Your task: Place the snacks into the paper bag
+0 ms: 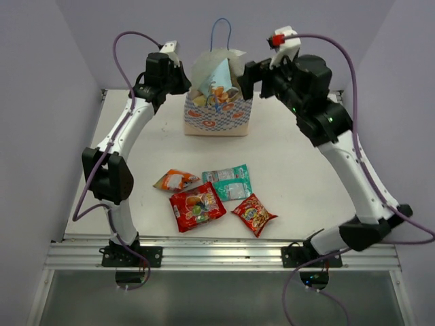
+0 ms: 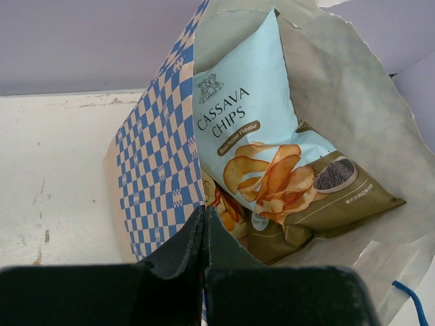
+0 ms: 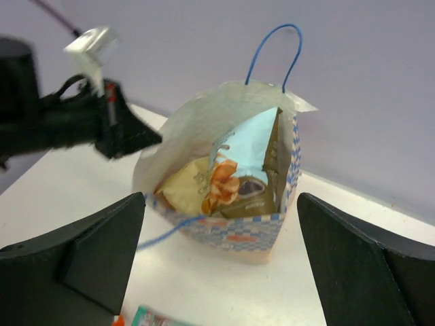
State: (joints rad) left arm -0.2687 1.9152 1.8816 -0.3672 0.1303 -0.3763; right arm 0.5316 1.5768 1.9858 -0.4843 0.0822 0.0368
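Holding: my left hand [image 2: 204, 224] pinches shut on the paper bag [image 1: 216, 119] rim (far side of the counter [image 1: 306, 183]).
Right hand [image 3: 221, 204]: fingers wide, empty, beside the bag's top.
Inside: light blue cassava packet [image 2: 251, 136], upright.
Outside: red packet [image 1: 197, 206] and three more, nearer my bases.

We read "CASSAVA CHIPS" in dark capitals on the light blue packet [image 2: 258, 129], which stands in the paper bag [image 2: 156, 163] just ahead of the left gripper [image 2: 204, 216]. The small line in the brown oval beneath it reads "Black Pepper Flavour".
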